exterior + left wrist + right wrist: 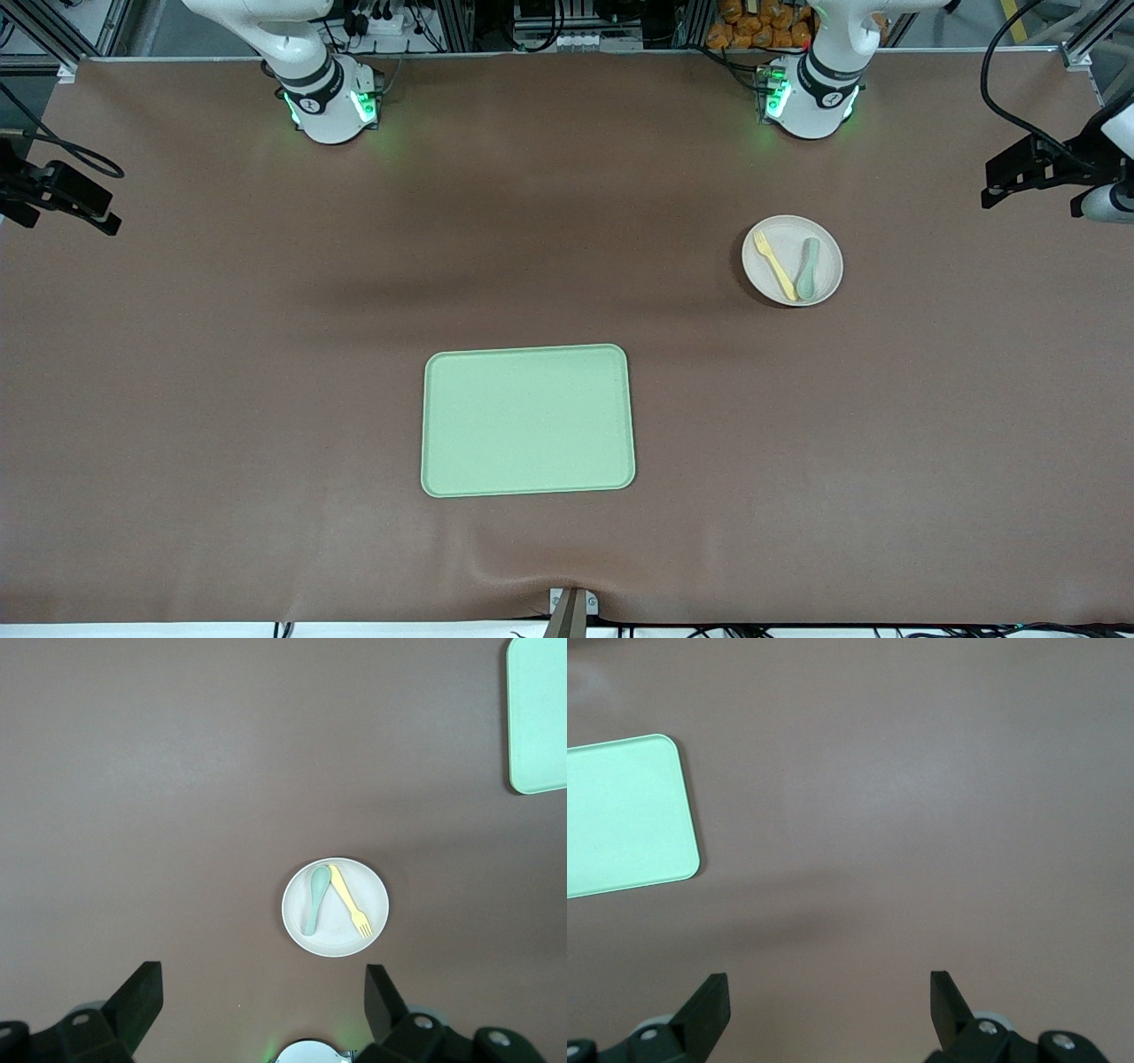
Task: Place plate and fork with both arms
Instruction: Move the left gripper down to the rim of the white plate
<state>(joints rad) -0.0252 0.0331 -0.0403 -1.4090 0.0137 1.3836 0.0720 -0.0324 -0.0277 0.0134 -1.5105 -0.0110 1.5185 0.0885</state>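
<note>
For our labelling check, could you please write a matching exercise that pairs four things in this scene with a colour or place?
Things:
1. fork
2. spoon
3. plate
4. tray

Descriptions:
A. light green, rectangular, nothing on it
B. pale yellow, lying on the plate
C. grey-green, lying on the plate
D. round, toward the left arm's end of the table

Pairs: 1-B, 2-C, 3-D, 4-A

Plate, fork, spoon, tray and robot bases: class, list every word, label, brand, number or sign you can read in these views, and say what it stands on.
No readable text in any view.
Plate, fork, spoon, tray: plain, no markings.
Right arm's base and left arm's base: each has a small round dark mark, too small to read.
Left tool and right tool: no lettering visible.
</note>
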